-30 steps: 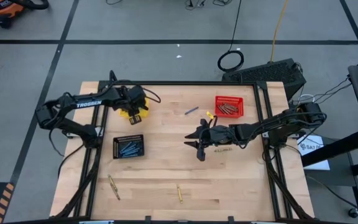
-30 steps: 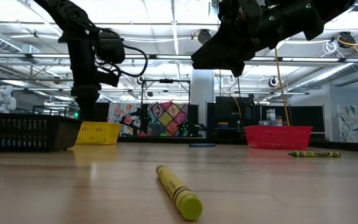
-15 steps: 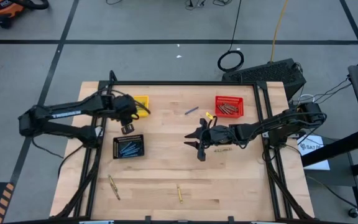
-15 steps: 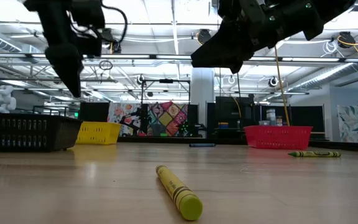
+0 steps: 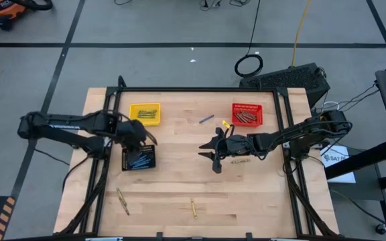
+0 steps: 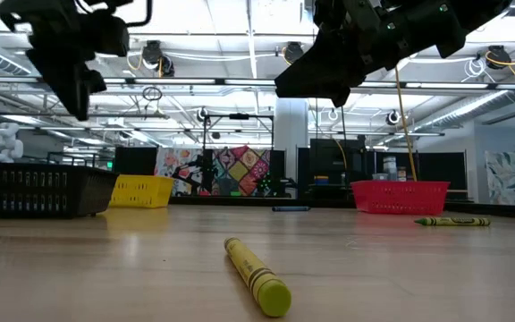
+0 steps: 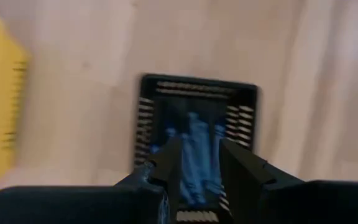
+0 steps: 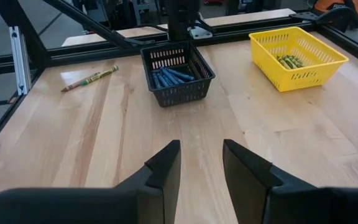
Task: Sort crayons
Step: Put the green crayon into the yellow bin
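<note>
Crayons are lying in several places on the wooden table (image 5: 179, 181). Two loose yellow-green crayons are resting near the front edge: one (image 5: 194, 208) near the middle, its long axis running roughly front to back, and another (image 5: 122, 201) further left, tilted slightly. A blue-grey crayon (image 5: 206, 119) is lying at a slant between the yellow basket (image 5: 144, 114) and the red basket (image 5: 247, 114), and a yellow tag on the right arm's cable is showing just beside the red basket. Blue crayons (image 8: 169, 76) are lying side by side in the black basket (image 5: 139, 158), yellow-green ones (image 8: 289, 61) in the yellow basket, brownish ones (image 5: 245, 117) in the red basket.

The left gripper (image 7: 196, 163) is hanging above the black basket's rear edge, its fingers standing a little apart with nothing between them. The right gripper (image 5: 210, 153) is hovering over the bare middle of the table, fingers parted and holding nothing.
</note>
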